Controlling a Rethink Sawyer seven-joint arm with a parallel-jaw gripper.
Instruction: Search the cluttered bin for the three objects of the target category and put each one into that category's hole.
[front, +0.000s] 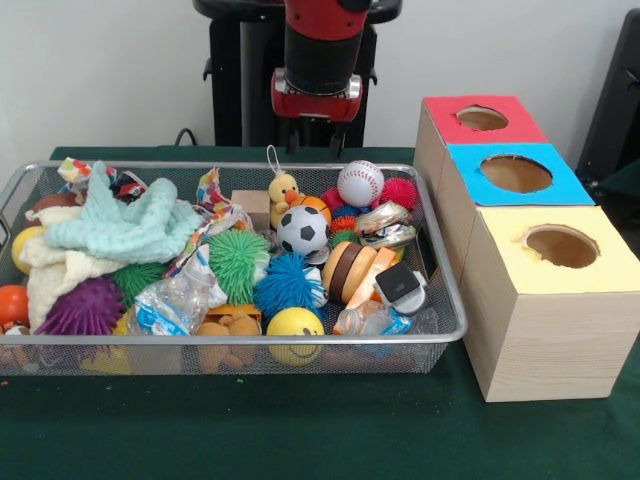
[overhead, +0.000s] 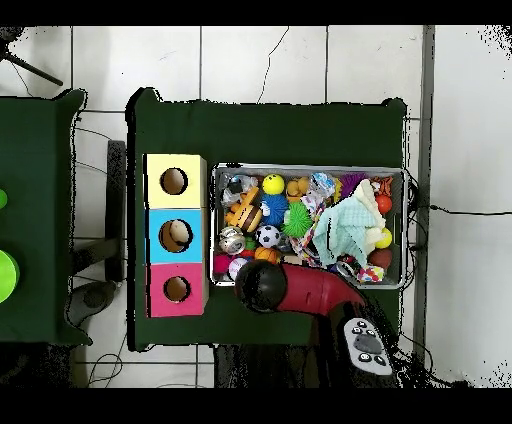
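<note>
Green cloth covers the table (front: 300, 430) where the mesh bin (front: 445, 300) sits beside 3 holed boxes (front: 545, 300). My gripper (front: 318, 140) hangs behind the bin's far rim; it is open and empty. I judge I'm searching; next I must reach into the clutter. No writing is legible.

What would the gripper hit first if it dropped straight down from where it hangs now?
Probably the far rim of the mesh bin or the toys just inside it, near the baseball and the yellow duck. The gripper points down behind that edge; depth is unclear, so it might reach the green table instead.
</note>
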